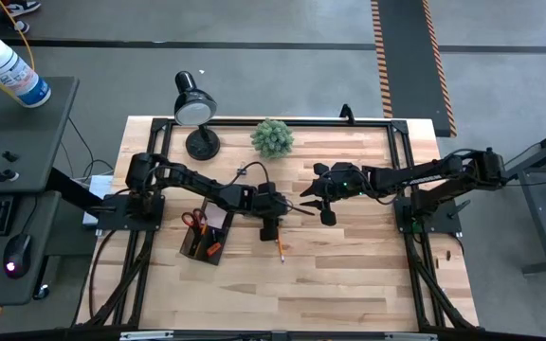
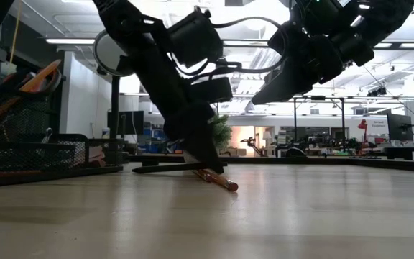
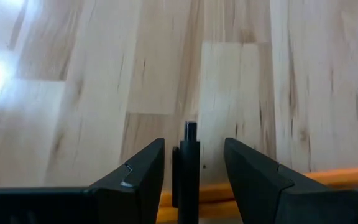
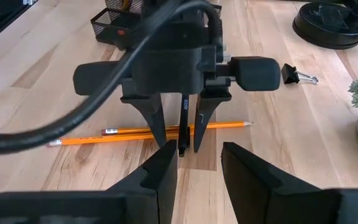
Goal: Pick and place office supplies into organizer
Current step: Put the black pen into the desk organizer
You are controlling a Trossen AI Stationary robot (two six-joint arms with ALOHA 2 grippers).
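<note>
Pen point(image 4: 183, 118): dark, slim, lying flat between the fingers of the left gripper point(image 4: 179, 144), low over the tabletop point(image 1: 349, 275). Also seen in the left wrist view as a dark shaft point(image 3: 188, 174) between the two fingers, which stand a little apart on either side of it; whether they press it cannot be told.

Pencils: two yellow-orange ones lie on the tabletop just behind the pen in the right wrist view, one point(image 4: 222, 126) with its point showing, the other point(image 4: 86, 138) with a metal ferrule end. In the high view one pencil point(image 1: 280, 248) shows just below the left gripper point(image 1: 271, 227); in the low view it point(image 2: 218, 180) lies flat at the gripper's foot.

Binder clip point(image 4: 296, 75): small, black, on the tabletop, apart from the pencils and near the lamp base.

Organizer point(image 1: 207, 234): black mesh caddy, left of the left gripper. Holds red-handled scissors point(image 1: 194, 221) and an orange-black marker point(image 1: 212, 249); other contents cannot be told.

Right gripper point(image 1: 328, 210): raised above the tabletop, near the left gripper and facing it, fingers part open, holding nothing.

Tabletop: pale butcher-block wood, framed by black rails.

Lamp point(image 1: 195, 112): black, round base, at the far edge. Plant point(image 1: 272, 137): green, spiky, beside the lamp.

Room: grey floor with striped tape; a side desk point(image 1: 17, 142) at left carrying a white bottle point(image 1: 8, 68), keyboard and mouse. The low view shows a bright workshop with benches and equipment behind.
</note>
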